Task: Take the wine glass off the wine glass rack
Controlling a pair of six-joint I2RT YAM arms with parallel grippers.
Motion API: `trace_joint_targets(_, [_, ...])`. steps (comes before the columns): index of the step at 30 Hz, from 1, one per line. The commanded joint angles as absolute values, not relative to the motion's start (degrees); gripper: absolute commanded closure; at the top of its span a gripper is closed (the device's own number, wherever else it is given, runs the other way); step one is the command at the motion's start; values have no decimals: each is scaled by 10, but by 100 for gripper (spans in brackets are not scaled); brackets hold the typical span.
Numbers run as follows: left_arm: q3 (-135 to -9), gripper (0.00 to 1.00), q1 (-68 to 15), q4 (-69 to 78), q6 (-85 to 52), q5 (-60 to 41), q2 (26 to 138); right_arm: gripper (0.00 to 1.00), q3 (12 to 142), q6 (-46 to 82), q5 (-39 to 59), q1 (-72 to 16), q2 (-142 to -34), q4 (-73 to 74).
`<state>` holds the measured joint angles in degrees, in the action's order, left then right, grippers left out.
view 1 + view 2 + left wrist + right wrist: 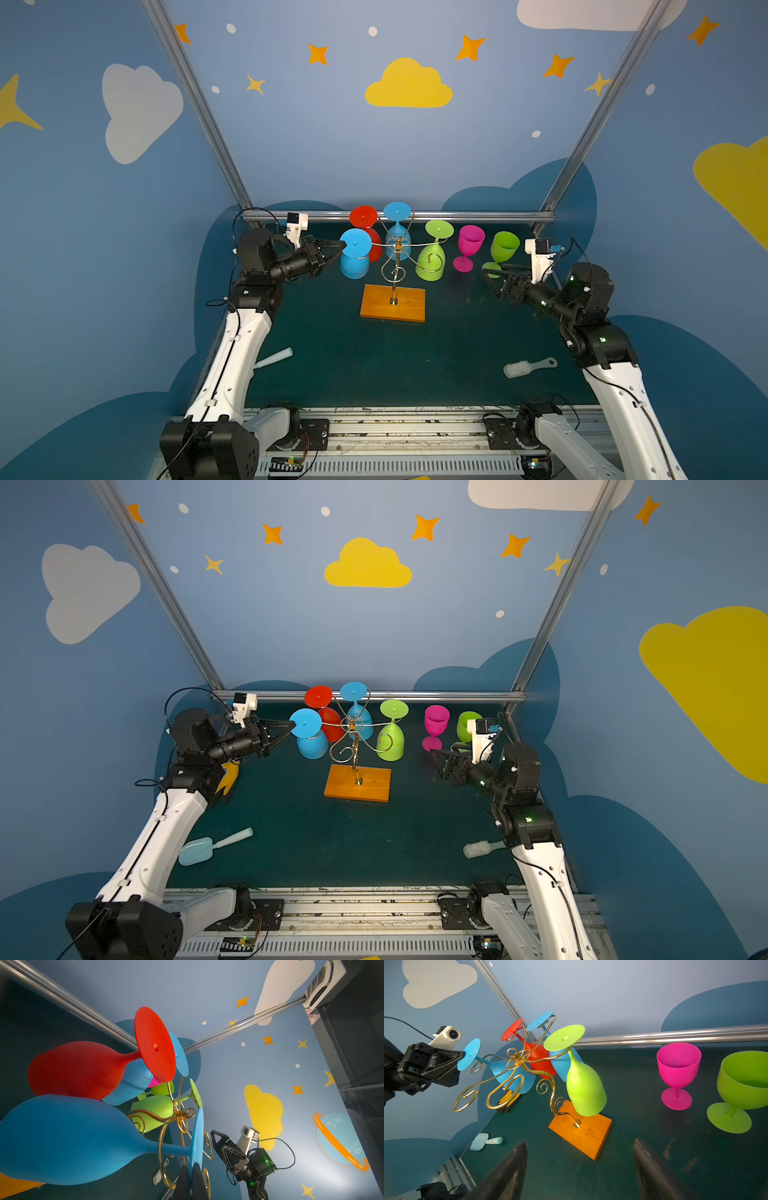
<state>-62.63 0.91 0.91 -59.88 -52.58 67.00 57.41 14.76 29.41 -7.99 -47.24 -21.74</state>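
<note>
At the far left the left gripper [341, 247] reaches in level. Its fingers [198, 1180] are pinched together on the rim of the foot of the nearest blue wine glass [354, 266]. That flat disc is the easiest part to grab, since the bowl hangs below it.

The glass is on the wine glass rack [407, 305], bowl down. Its stem is threaded through a gold curl and its foot rests on top of the wire. I'd judge it has to slide outward along that curl rather than lift straight up, which would explain the sideways approach.

A red glass [363, 216], a second blue glass [397, 211] and a green hanging glass [431, 262] hang the same way on other arms. They crowd close, so a careless pull could set them swinging.

Right of the rack, a pink glass [471, 241] and a green upright glass [504, 246] stand on the table. They look to me like glasses that have been taken off.

The right gripper [493, 269] hovers just in front of the green one. Its jaws are wide apart and hold nothing, and it is clear of the rack.
</note>
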Motion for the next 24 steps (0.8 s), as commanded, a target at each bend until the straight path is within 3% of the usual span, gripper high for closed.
trace_joint_targets(1, [-647, 97, 5, 35, -599, -523, 677, 21, 580, 147, 288, -82, -463, -225])
trace_joint_targets(24, [-650, 97, -38, 33, -594, -535, 688, 21, 578, 143, 286, -82, -461, -230])
